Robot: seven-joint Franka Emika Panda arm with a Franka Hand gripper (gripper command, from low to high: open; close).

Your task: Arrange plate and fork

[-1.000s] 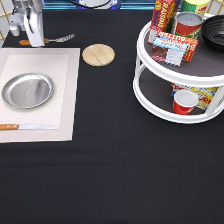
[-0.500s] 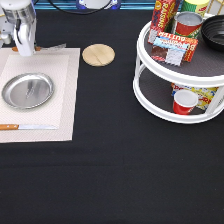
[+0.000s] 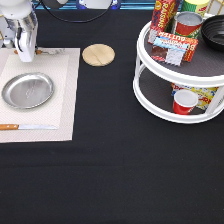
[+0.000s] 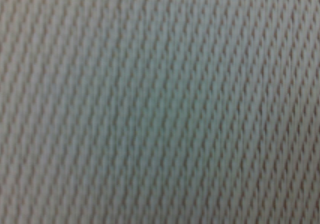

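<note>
The gripper (image 3: 25, 52) has slid left along the mat (image 3: 65, 100) by the fork (image 3: 50, 50), beyond the plate (image 3: 27, 90); whether its fingers are open I cannot tell.

- Even, bright overhead light; the round shiny silver metal plate (image 3: 27, 90) shows soft glare.
- Beside the plate, the black bench (image 3: 115, 170) stays matte, shadows faint.
- Wrist view: woven cream placemat (image 4: 160, 112) weave, blurred, dim.

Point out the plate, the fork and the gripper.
plate (image 3: 27, 90), exterior view, on its flat centre.
fork (image 3: 51, 50), exterior view, on the metal tine end showing beside the gripper.
gripper (image 3: 26, 54), exterior view, at the fingertips, low over the placemat.
</note>
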